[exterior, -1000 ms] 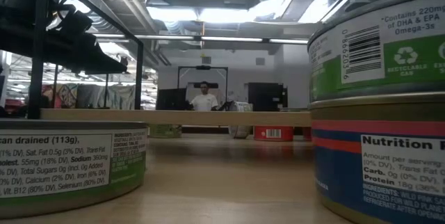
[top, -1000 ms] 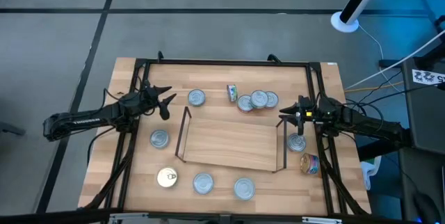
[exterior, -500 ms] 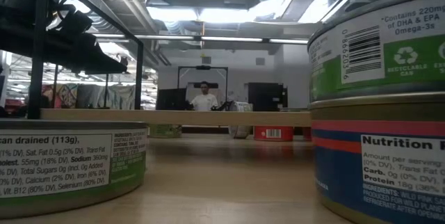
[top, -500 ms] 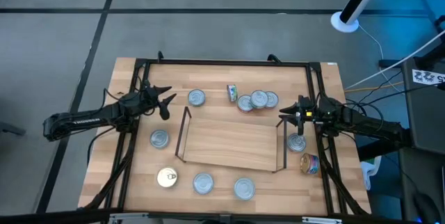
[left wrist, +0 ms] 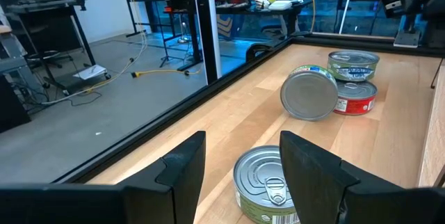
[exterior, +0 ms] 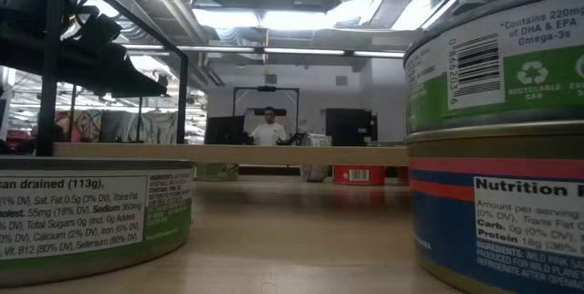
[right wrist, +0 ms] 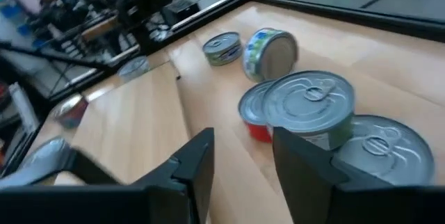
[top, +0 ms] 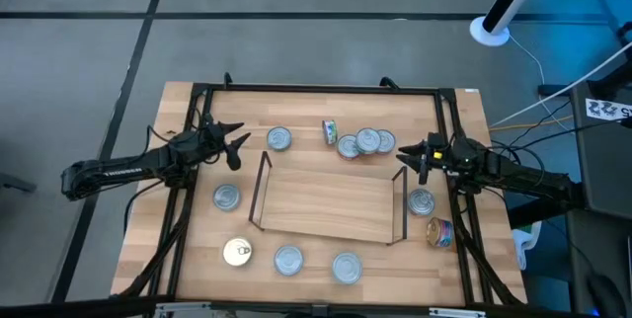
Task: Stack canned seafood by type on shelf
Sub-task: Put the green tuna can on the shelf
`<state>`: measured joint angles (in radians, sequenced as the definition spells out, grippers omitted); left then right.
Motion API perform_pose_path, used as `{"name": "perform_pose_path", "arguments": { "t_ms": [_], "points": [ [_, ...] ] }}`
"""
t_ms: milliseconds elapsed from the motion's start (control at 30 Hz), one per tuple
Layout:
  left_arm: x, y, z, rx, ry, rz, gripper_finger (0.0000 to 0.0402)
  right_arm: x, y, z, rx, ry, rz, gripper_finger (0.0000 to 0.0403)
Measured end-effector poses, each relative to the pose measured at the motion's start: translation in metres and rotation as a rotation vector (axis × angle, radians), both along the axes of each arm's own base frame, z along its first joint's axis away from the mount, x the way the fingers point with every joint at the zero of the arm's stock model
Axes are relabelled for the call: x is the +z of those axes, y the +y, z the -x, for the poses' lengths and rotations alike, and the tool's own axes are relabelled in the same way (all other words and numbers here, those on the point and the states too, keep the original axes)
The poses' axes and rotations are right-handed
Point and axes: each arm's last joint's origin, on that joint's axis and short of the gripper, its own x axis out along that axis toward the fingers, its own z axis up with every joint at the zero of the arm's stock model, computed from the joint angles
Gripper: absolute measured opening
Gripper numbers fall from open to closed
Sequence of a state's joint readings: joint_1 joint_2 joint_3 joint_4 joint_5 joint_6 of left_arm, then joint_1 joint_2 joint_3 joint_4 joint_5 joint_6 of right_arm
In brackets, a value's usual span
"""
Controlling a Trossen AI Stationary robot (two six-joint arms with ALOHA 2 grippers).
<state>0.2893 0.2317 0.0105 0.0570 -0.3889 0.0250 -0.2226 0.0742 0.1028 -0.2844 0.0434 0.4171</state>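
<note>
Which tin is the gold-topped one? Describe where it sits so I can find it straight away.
Start at the shelf, the light-wood board with black wire ends in the middle of the table. Go to the table's near edge on the left arm's side, where three tins lie in a row. The gold-topped tin is the outermost; its two neighbours have silver tops.

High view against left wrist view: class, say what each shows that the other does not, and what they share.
Only the high view shows the whole shelf and the gold-topped tin. Only the left wrist view shows the pull-tab lid of the nearest tin close up. Both show the tin lying on its side.
</note>
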Motion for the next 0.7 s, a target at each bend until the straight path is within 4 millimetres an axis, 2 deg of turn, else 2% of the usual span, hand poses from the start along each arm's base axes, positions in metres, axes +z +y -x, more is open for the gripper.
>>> {"name": "perform_pose_path", "arguments": {
  "t_ms": [167, 333, 500, 700],
  "points": [
    [0.0, 0.0, 0.0, 0.002, -0.008, 0.009, 0.018, 0.001, -0.003, 0.001, -0.096, -0.014, -0.004, 0.0224],
    [0.0, 0.0, 0.0, 0.005, -0.017, 0.021, 0.018, 0.01, -0.003, -0.002, -0.105, -0.124, 0.017, 0.0271],
    [0.0, 0.0, 0.0, 0.004, -0.017, 0.021, 0.018, 0.017, -0.005, -0.005, -0.143, -0.185, 0.034, 0.0282],
    [0.0, 0.0, 0.0, 0.004, -0.017, 0.02, 0.018, 0.032, -0.008, -0.008, -0.219, -0.164, 0.052, 0.0276]
  ]
}}
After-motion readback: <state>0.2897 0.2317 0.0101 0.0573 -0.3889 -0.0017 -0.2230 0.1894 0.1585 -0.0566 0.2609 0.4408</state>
